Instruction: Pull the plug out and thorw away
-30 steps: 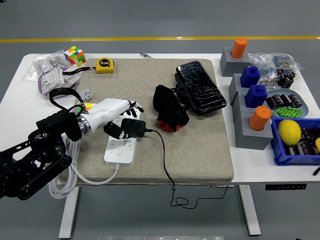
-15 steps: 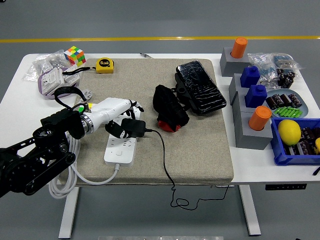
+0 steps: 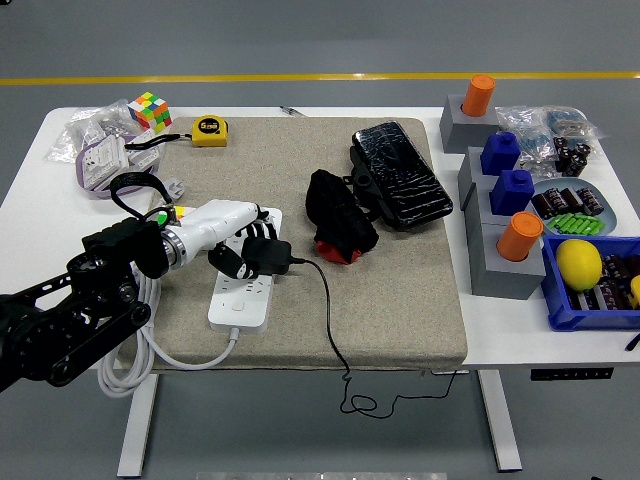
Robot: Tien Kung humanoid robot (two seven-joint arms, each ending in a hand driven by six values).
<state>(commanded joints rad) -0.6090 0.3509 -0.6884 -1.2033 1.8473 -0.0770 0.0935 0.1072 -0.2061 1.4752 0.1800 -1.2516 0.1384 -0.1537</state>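
Observation:
A white power strip [image 3: 242, 298] lies on the grey mat [image 3: 310, 250] at its left side. A black plug adapter [image 3: 270, 256] sits on the strip's far end, and its thin black cord [image 3: 330, 330] runs right and down over the table's front edge. My left hand [image 3: 240, 250], white with black fingertips, comes in from the left on a black arm [image 3: 80, 315]. Its fingers are curled round the plug from the left. The right arm is out of view.
A black bundle [image 3: 340, 215] and a black wrapped case [image 3: 400, 175] lie mid-mat. A cube [image 3: 150, 110], a yellow tape measure [image 3: 210, 130] and bags are at the back left. Grey blocks with orange and blue pieces and a blue bin [image 3: 590, 290] stand at the right. A white cable coil [image 3: 135, 365] hangs at the front left.
My left hand has closed tighter round the plug and turned slightly; it went down a little. The plug stays on the strip.

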